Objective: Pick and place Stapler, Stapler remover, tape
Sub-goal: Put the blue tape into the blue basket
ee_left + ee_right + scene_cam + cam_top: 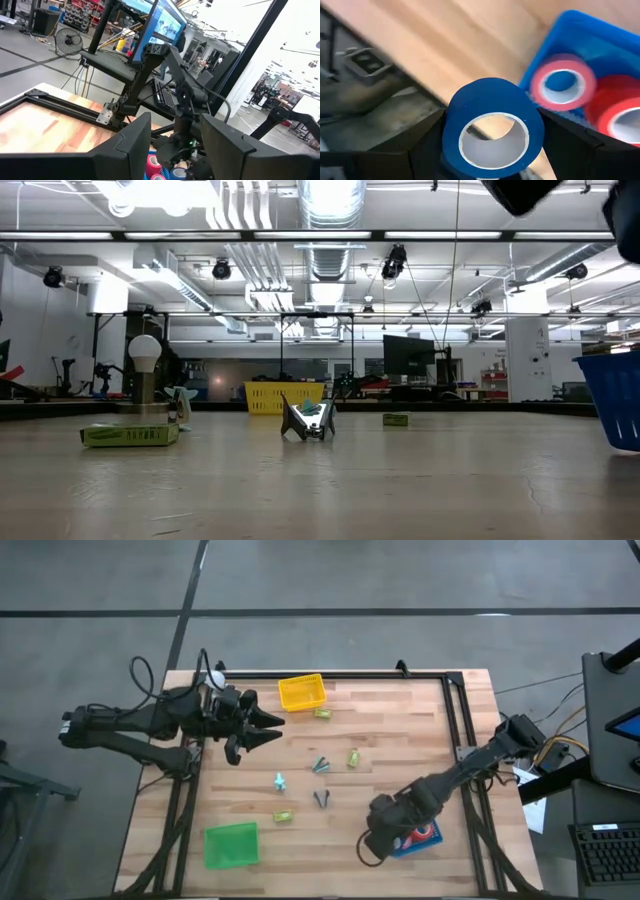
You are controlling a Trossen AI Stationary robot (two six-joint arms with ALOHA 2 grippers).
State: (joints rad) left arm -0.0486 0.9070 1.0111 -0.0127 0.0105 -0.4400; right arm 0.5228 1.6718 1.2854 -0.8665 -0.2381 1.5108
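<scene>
right gripper (492, 150) clasping blue tape (492, 127) (beside blue bin (600, 40))

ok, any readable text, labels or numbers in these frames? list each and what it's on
None can be read.
Monitors behind the table, left wrist view: screen content too blurred to read.
Small green box on the table, low view: any print too small to read.
Blue tape roll held by the right gripper: no print visible.
Blue bin and red rolls: no print visible.
</scene>
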